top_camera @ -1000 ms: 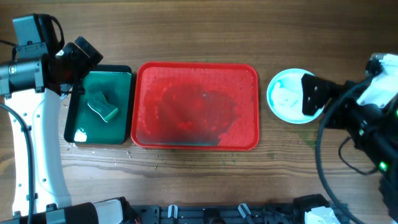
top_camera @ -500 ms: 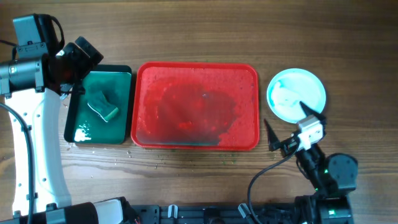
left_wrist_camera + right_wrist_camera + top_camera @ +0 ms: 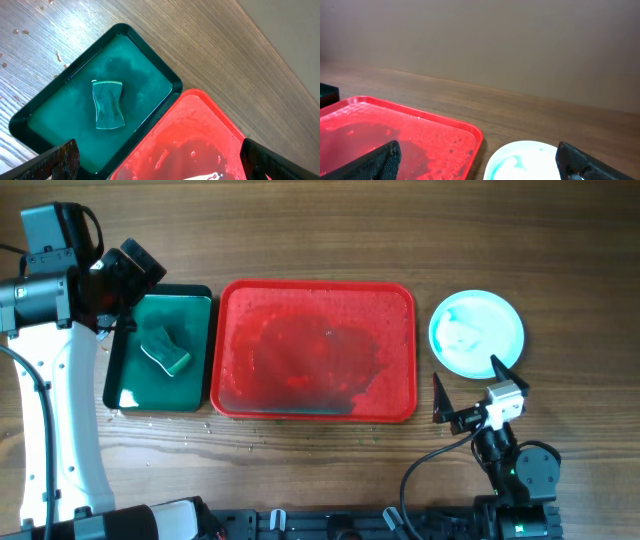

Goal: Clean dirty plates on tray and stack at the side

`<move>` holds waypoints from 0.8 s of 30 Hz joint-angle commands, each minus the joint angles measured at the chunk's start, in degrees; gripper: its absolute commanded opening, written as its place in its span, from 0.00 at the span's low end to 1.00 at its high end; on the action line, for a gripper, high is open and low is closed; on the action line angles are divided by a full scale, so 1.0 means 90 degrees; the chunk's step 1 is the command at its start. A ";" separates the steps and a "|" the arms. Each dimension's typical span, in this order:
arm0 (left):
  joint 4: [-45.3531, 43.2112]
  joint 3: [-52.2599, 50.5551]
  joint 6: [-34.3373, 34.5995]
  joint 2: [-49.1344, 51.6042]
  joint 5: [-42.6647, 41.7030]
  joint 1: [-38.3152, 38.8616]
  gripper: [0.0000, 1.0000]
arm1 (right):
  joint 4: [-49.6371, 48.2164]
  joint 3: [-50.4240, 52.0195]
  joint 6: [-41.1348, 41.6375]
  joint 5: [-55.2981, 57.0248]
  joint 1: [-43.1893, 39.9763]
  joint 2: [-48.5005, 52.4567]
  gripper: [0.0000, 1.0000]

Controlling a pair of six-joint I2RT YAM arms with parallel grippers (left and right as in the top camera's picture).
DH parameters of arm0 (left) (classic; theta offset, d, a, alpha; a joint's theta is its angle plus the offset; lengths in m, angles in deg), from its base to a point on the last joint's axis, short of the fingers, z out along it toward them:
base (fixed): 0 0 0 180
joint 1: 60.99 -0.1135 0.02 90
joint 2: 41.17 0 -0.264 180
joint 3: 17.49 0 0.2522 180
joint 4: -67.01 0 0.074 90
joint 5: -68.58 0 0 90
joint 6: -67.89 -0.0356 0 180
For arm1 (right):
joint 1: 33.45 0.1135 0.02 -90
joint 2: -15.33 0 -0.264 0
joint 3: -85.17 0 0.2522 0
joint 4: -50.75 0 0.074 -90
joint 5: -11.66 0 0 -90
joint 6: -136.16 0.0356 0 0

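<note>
The red tray (image 3: 316,284) lies mid-table, wet and with no plates on it; it also shows in the left wrist view (image 3: 210,135) and the right wrist view (image 3: 420,130). A round plate (image 3: 476,332), white with pale aqua smears, sits on the wood to the tray's right and appears in the right wrist view (image 3: 530,162). I cannot tell whether others lie under it. My right gripper (image 3: 470,392) (image 3: 480,167) is open and empty, just in front of the plate. My left gripper (image 3: 128,278) (image 3: 160,170) is open and empty, above the green tray's far edge.
A dark green black-rimmed tray (image 3: 196,310) lies left of the red tray, with a green sponge (image 3: 166,352) in it; both show in the left wrist view, tray (image 3: 140,85) and sponge (image 3: 108,104). Water drops and specks dot the wood in front of the trays.
My right arm has pulled back from over the plate at the right edge to the table's front, gripper open. The left arm, trays and plate have not moved.
</note>
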 commanded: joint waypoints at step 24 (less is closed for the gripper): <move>-0.4039 -0.2798 -0.2166 -0.1943 -0.0566 0.0780 1.00 | -0.0012 0.0024 0.0158 0.0151 -0.0024 -0.0104 1.00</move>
